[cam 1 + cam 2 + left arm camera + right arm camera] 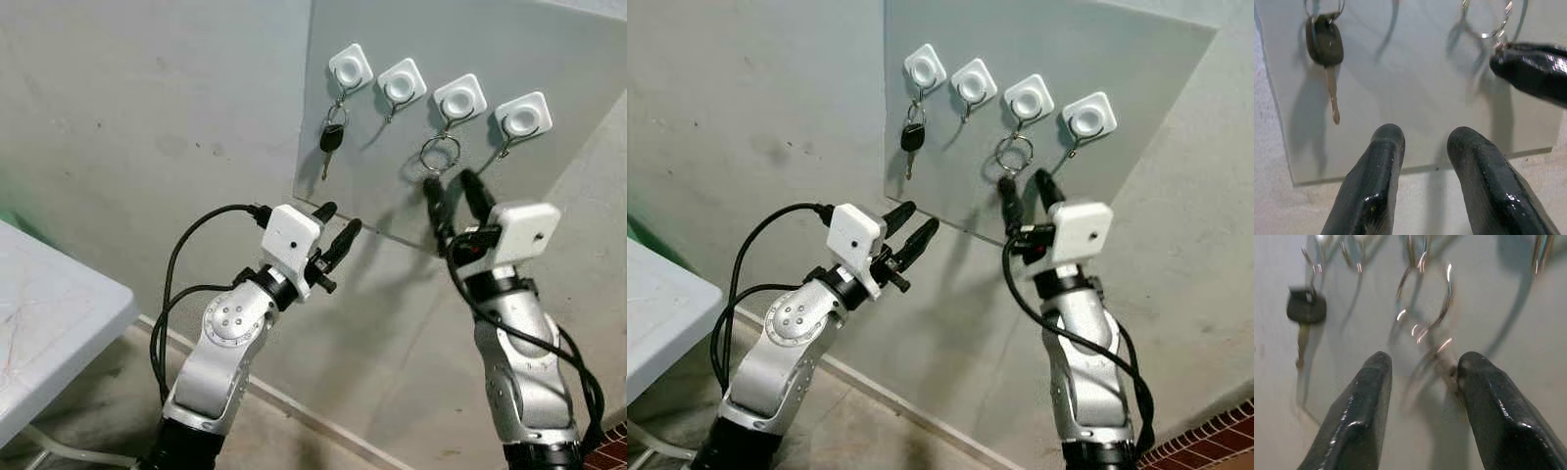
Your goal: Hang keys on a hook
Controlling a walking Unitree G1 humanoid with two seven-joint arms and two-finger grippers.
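Board [392, 117]: a grey panel on the wall, carrying four white hooks in a row.
First hook [350, 69]: holds a black-headed key [331, 140] on its own ring, hanging free.
Second hook [402, 83]: bare.
Third hook [459, 100]: a silver key ring [440, 153] hangs from it, the loop lying against the board; in the right wrist view the ring and whatever hangs below it are blurred, so the keys themselves cannot be made out clearly.
Fourth hook [522, 116]: bare.
Right pincer [454, 196]: raised just below the ring, fingers spread apart and grasping nothing; one fingertip [1528, 68] sits right beside the ring's lower edge (touching or not is too close to call).
Left pincer [336, 227]: released too, empty, pointing at the board's lower edge, below and to the right of the black key.
Task state: judged from the hang of the ring, the keys look already seated on the third hook, so the step in hand is probably letting go and backing away.
Handling: the ring is light, stiff, thin metal and slippery, and it will likely swing at a nudge; the best hold would be across the wire of the loop, low down, leaving the top free for the hook.
Surface [49, 313]: a white corner at the left, apart from the work.
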